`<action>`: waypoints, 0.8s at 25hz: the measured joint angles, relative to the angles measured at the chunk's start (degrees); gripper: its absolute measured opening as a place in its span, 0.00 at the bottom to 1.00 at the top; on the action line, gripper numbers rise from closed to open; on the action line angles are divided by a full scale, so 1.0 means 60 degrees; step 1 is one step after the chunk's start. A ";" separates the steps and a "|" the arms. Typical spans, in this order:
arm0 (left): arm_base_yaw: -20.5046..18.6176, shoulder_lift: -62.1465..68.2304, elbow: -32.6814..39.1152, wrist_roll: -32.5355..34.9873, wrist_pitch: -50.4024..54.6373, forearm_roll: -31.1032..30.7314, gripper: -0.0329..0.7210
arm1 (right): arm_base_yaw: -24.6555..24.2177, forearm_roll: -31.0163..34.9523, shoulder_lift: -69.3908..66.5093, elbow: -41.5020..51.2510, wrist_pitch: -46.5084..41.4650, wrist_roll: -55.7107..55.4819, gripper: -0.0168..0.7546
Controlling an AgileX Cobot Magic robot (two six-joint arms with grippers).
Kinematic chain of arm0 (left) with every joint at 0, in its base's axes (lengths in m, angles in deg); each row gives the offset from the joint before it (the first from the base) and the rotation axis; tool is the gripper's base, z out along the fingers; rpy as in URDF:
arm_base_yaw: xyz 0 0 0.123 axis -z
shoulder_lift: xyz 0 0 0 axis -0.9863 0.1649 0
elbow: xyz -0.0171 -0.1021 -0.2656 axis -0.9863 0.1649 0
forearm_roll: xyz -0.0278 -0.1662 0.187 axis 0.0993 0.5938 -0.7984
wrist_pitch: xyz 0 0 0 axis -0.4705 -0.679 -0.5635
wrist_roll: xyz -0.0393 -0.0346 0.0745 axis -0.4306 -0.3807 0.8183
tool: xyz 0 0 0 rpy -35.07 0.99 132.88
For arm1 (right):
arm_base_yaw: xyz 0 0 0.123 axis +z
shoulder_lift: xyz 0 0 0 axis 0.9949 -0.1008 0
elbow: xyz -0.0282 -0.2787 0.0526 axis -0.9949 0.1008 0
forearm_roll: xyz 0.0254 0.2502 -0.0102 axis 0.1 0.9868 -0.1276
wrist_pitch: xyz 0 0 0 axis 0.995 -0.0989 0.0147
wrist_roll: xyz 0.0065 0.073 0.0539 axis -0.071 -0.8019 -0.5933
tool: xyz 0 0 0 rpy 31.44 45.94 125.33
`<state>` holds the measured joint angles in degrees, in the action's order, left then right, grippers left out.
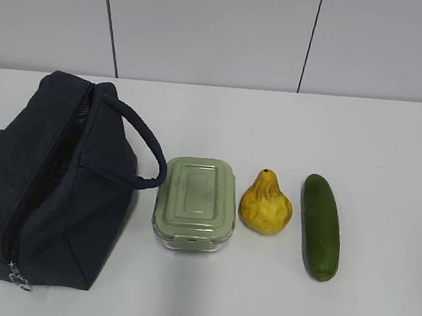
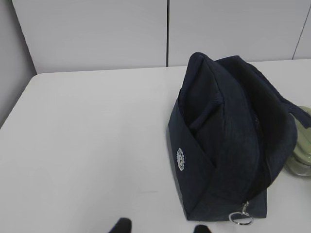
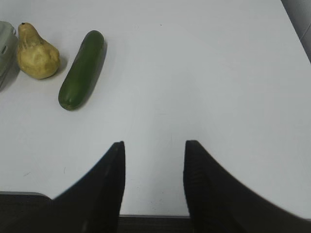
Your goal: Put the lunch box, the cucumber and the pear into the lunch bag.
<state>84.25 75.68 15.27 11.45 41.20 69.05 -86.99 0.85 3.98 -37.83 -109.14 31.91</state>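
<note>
Exterior view, left to right across the white table [image 1: 256, 312]. Far left: large dark navy fabric lunch bag [image 1: 51, 187], lying with its zip line running toward the camera, metal ring pull [image 1: 19, 281] at the near end, one padded loop handle [image 1: 141, 147] arching toward the right. Zip looks partly parted along the top; interior not legible.

Just beside the handle: small rounded-rectangular lunch box [image 1: 196, 201], sage-green clip lid on a clear base, lid on. Next right, near but apart: yellow lumpy pear [image 1: 266, 203], narrow neck pointing away from the camera. Rightmost: long smooth dark green cucumber [image 1: 320, 226], lying lengthwise front to back, apart from the pear.

Neither arm appears in the exterior view.

Left wrist view: left gripper [image 2: 160, 228], only two dark fingertips at the bottom edge, spread apart with bare table between them, holding nothing. Bag ahead and to its right.

Right wrist view: right gripper [image 3: 153, 167], black fingers [image 3: 109, 184] wide apart over bare table, empty. Cucumber and pear lie ahead to its left, well apart from it.
</note>
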 joint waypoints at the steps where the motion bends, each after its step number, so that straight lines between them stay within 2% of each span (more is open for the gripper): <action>1: 0.0000 0.0000 0.0000 0.0000 0.0000 0.0000 0.36 | 0.0000 0.0000 0.0000 0.0000 0.0000 0.0000 0.43; 20: 0.0011 0.0000 0.0000 0.0000 0.0000 0.0000 0.36 | 0.0000 0.0000 0.0000 0.0000 0.0000 0.0000 0.43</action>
<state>84.32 75.68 15.27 11.45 41.20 69.05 -86.99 0.85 3.98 -37.83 -109.14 31.91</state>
